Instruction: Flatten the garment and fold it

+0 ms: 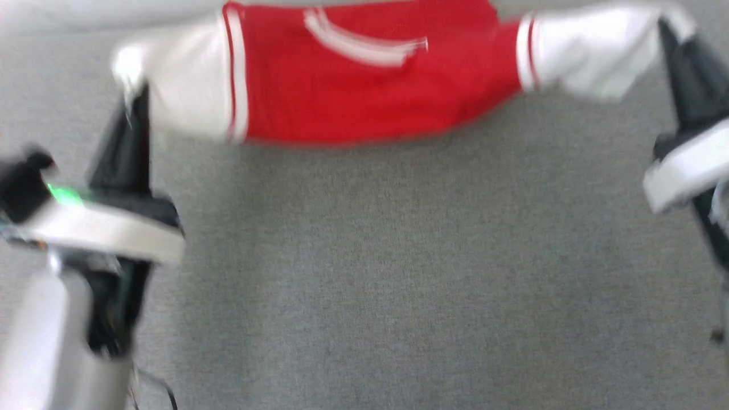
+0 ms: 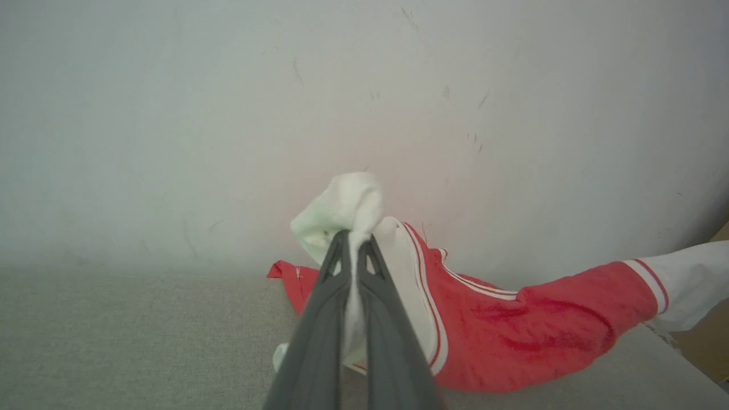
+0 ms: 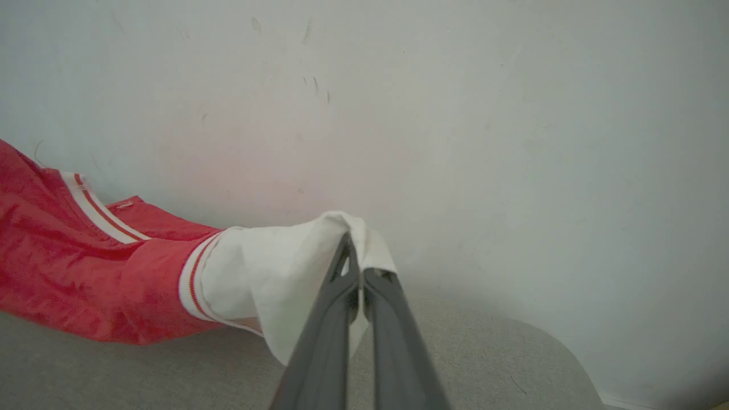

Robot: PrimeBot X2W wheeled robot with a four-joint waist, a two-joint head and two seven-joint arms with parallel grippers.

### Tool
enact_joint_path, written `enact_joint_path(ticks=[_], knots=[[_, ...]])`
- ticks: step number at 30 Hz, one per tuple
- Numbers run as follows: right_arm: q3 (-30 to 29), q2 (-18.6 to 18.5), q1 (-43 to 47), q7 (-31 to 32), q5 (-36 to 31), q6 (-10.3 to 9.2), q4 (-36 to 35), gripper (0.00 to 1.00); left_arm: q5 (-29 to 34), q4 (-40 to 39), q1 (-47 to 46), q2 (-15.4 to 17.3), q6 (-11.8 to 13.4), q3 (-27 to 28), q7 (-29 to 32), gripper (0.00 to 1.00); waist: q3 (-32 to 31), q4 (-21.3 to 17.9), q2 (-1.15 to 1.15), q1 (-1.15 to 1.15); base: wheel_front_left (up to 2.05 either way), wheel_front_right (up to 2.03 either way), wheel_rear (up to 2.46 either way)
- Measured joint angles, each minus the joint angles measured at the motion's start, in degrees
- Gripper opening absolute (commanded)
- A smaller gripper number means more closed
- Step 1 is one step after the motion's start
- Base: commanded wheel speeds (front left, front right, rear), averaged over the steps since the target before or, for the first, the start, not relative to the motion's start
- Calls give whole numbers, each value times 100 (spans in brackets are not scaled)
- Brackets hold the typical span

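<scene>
**A:** Where was the garment, and which way did it run?

**B:** The garment stretched across the top of the head view, with its long axis running left to right. It was strung between the two arms, so neither was nearer. The left gripper was clamped on the white sleeve at upper left. The right gripper was pinched tight on the other white sleeve at upper right.

**A:** How did it look?

**B:** The red body sagged in the middle, bunched and creased. In the wrist views its lower edge seemed to brush the grey surface. The striped neck trim faced up, and I could make out no lettering. The head view was blurred. I judged that the coming move depended on keeping both ends level while laying the shirt towards the lower frame.
</scene>
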Motion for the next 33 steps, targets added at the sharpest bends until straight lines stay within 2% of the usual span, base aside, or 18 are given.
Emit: enact_joint_path(ticks=[6, 10, 17, 25, 33], knots=[[-291, 434, 1432, 104, 86, -1, -533, 0, 52, -127, 1416, -198, 377, 15, -174, 0, -554, 28, 0, 0, 0, 0, 0], [-490, 691, 2223, 111, 105, -1, -724, 0, 70, -118, 2204, -224, 536, 0, -142, 0, -892, 36, 0, 0, 0, 0, 0], [-1095, 1085, 3486, 371, 260, -1, -805, 0, -399, -186, 3231, -318, 534, -175, 397, 0, -1371, 47, 0, 1, 0, 0, 0], [-1599, 1316, 4479, 1178, 688, -1, -906, 0, -989, -435, 4184, -244, 614, -207, 1173, 0, -1788, 64, 0, 2, 0, 0, 0], [-1952, 1495, 5197, 2236, 936, -2, -1180, 0, -1399, -720, 4844, -91, 743, -310, 1873, 0, -2018, 93, 0, 2, 0, 0, 0]])
